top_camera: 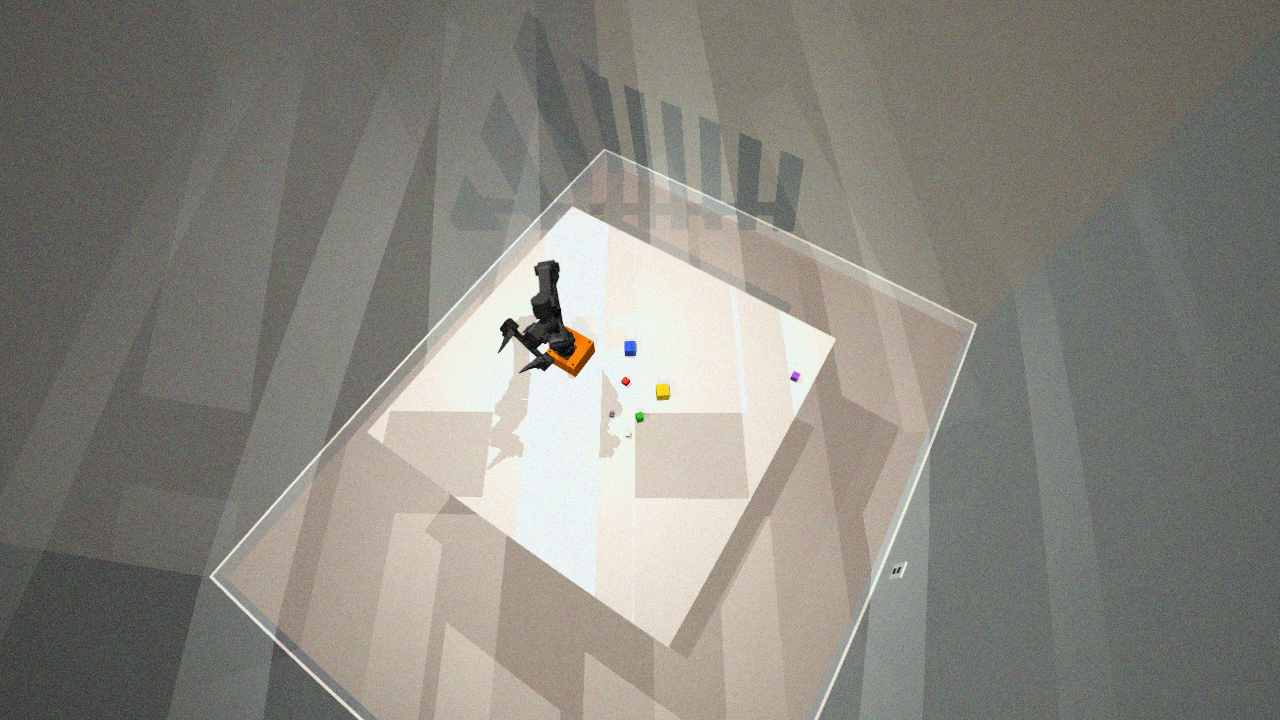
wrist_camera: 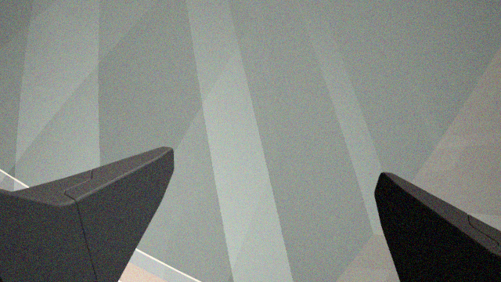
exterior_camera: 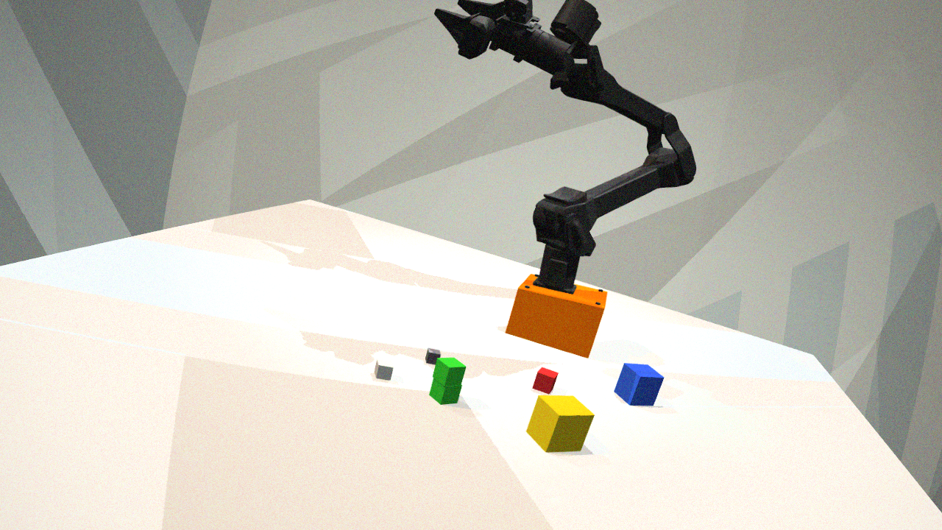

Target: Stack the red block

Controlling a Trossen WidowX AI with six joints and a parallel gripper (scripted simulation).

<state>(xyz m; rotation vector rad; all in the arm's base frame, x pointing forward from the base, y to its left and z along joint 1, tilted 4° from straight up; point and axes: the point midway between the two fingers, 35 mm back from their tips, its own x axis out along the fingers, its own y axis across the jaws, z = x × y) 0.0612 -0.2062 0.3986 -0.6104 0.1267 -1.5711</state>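
Note:
The small red block lies on the table, between the green tower and the blue block in the exterior view. The green tower is two green blocks stacked one on the other, standing upright. My gripper is wide open with nothing between its fingers. It is raised high above the table, far from the red block and the tower. The wrist view shows both fingers against the wall and floor surroundings, and no block.
A large yellow block stands near the red block and the tower. A blue block is farther right in the exterior view. A dark grey block and a whitish block are near the tower. A purple block lies near the table's edge.

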